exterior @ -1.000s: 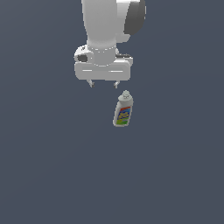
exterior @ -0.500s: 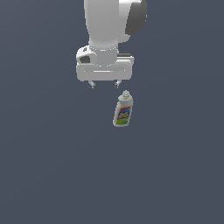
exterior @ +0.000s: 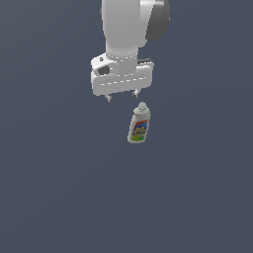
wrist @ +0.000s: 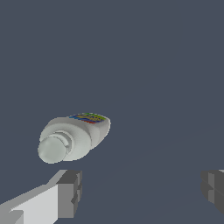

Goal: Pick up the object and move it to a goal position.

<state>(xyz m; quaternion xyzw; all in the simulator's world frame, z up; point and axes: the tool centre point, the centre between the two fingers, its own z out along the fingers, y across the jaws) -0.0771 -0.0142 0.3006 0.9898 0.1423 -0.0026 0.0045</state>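
On grey floor, bottle stands upright, cap toward gripper. Jaws spread wide, empty, just short of cap. Advice: centre over cap, straddle body's narrow width, descend, then close.

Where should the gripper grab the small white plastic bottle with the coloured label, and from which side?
Probably across the labelled body of the small white plastic bottle, not the ribbed cap, coming straight down from above. It stands upright on the grey surface, cap up, and the body looks narrower than the open gripper, which sits just beyond the cap end. Put one finger on each long side.
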